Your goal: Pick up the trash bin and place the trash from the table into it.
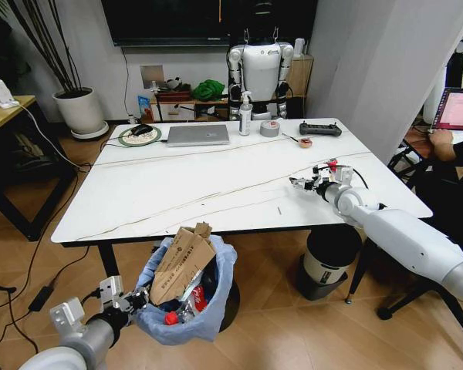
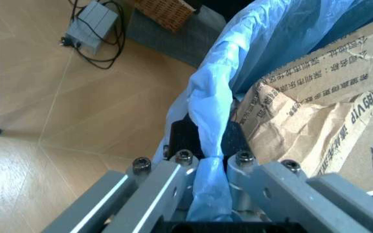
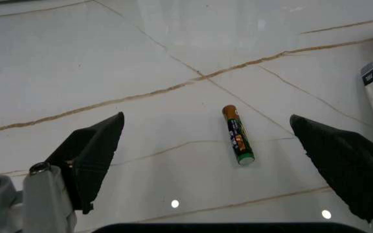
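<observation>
The trash bin [image 1: 208, 308], lined with a crinkly light-blue bag, hangs just off the floor in front of the table [image 1: 177, 185]. My left gripper [image 1: 136, 297] is shut on its rim; the left wrist view shows the black pads [image 2: 232, 138] pinching the blue bag [image 2: 209, 107]. Trash fills the bin: torn brown cardboard [image 1: 181, 260] and a clear plastic bottle with a red cap and label. My right gripper [image 1: 302, 184] hovers open low over the table's right half. In the right wrist view a small battery [image 3: 238, 134] lies on the white top between the spread black fingers [image 3: 93, 148].
At the table's far edge stand a silver laptop [image 1: 198, 135], a spray bottle [image 1: 245, 114], a grey tape roll [image 1: 270, 128] and a black controller [image 1: 320, 129]. A white cylinder with a black top [image 1: 329, 258] stands under the right side. A wooden desk [image 1: 4, 112] is at the left.
</observation>
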Motion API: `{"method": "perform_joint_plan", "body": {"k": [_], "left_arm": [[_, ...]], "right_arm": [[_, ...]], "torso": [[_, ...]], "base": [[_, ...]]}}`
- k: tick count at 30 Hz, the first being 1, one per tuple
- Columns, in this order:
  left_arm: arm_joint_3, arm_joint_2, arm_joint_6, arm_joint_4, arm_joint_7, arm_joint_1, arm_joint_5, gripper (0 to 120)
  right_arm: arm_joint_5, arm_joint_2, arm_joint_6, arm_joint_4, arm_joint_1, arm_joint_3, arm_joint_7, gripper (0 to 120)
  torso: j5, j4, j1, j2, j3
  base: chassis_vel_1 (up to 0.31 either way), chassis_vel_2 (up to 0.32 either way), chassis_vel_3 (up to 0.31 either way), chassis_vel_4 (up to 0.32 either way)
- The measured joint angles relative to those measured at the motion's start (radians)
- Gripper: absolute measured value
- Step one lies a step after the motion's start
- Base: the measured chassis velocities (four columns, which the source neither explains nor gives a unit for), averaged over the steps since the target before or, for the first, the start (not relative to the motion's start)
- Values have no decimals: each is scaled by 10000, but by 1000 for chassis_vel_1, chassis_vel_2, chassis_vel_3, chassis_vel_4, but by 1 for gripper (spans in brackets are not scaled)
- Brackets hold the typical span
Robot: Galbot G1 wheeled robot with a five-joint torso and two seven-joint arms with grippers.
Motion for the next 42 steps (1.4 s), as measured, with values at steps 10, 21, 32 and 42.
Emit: {"method": "perform_joint_plan", "body": {"k": [10,21,32,42], "left_arm": [[-16,-30,-8,-1,9,-29,-1,0],[-21,-16,-10,-1,21,-43,-23,0],[14,-31,-12,13,24,-75,-19,0],[138,-6,-12,-76,20,-185,-22,0]], "right_arm": [[12,22,23,-166,-50,-120,-83,61],[-8,0,53,-280,-85,-136,-127,22],[-7,-36,55,-228,-73,-215,-166,0],[213,-284,26,443,-1,-361,-144,0]], "torso": [[-1,1,0,0,0],[-3,0,-1,0,-2],[-2,0,0,0,-1],[0,2,0,0,1]], "base": [[0,0,0,0],[0,0,0,0],[0,0,0,0],[0,0,0,0]]}}
